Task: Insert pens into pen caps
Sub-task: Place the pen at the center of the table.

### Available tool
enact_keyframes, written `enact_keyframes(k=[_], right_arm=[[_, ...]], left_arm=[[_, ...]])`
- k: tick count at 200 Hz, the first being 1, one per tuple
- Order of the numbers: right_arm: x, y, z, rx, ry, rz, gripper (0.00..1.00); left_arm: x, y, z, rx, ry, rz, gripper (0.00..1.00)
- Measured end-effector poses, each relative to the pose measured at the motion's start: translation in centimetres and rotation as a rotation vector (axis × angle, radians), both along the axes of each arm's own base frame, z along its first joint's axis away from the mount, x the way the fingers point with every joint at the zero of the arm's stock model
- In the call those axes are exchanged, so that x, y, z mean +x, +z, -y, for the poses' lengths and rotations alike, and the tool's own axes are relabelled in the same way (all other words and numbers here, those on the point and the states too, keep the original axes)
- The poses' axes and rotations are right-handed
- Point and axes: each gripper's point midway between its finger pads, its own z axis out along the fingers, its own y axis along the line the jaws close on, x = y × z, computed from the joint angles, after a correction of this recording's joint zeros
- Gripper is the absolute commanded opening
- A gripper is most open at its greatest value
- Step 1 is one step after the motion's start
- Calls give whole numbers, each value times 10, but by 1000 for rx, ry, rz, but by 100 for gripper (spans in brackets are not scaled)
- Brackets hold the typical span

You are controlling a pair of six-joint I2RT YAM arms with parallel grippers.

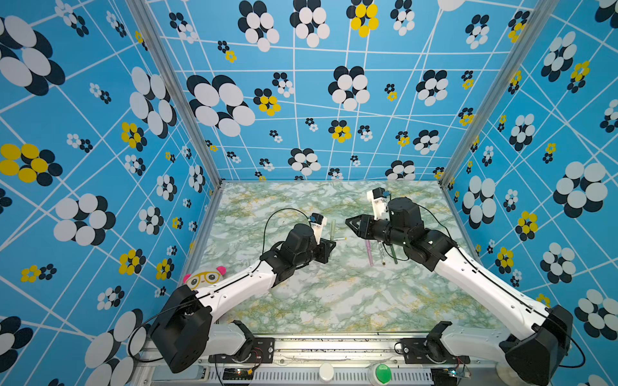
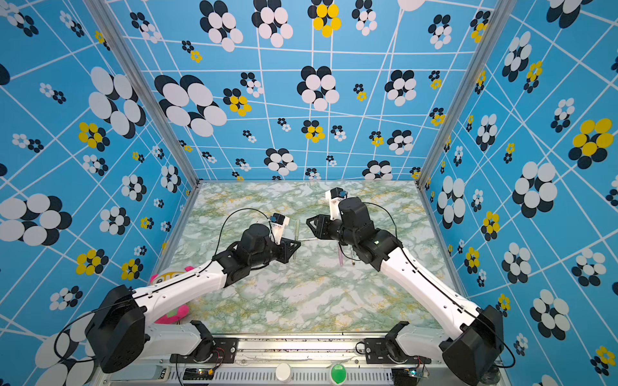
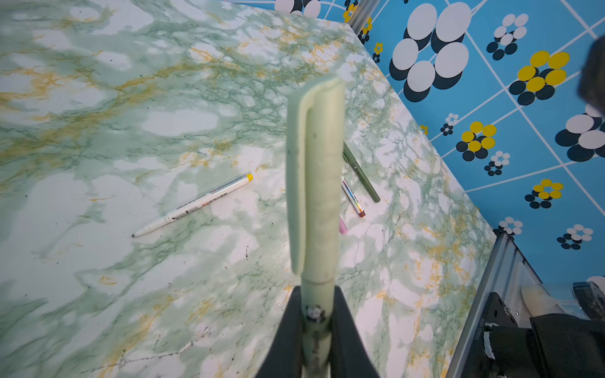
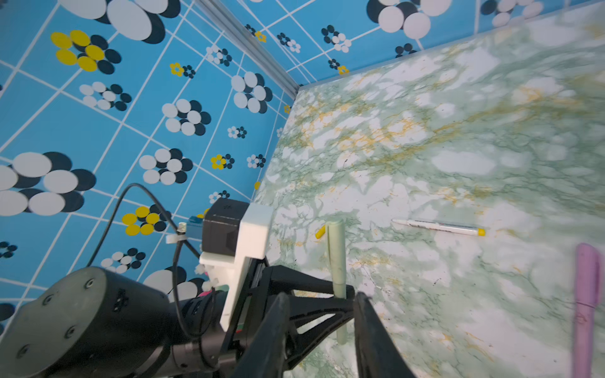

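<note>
My left gripper (image 3: 317,307) clamps the capped grey-green pen (image 3: 322,183); right gripper (image 4: 321,296) stands open, empty; yellow pen (image 3: 193,206) lies uncapped

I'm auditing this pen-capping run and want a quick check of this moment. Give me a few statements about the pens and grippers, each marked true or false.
1. The left gripper is shut on the pale grey-green pen. True.
2. That pen is uncapped. False: a matching cap with a clip sits on its end.
3. The yellow-ended pen lies on the table with its writing tip bare. True.
4. The right gripper holds the pink pen. False: its fingers stand apart with nothing between them, and the pink pen lies on the table.
</note>
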Motion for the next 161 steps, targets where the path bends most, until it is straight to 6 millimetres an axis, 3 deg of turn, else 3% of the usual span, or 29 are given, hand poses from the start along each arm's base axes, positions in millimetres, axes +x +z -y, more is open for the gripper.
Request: enact_keyframes(k=[37,82,105,161], right_arm=[[19,-24,43,-77,-174,-61,36],[23,-58,83,-124,-309,-151,36],[21,-61,91,-123,-332,-159,36],[14,-57,113,-103,-379,-139,36]], left_arm=[[9,-11,23,57,54,-103,0],[9,-61,47,166,136,-294,0],[9,-78,66,234,161,-350,0],[17,-90,94,341,222,-385,0]])
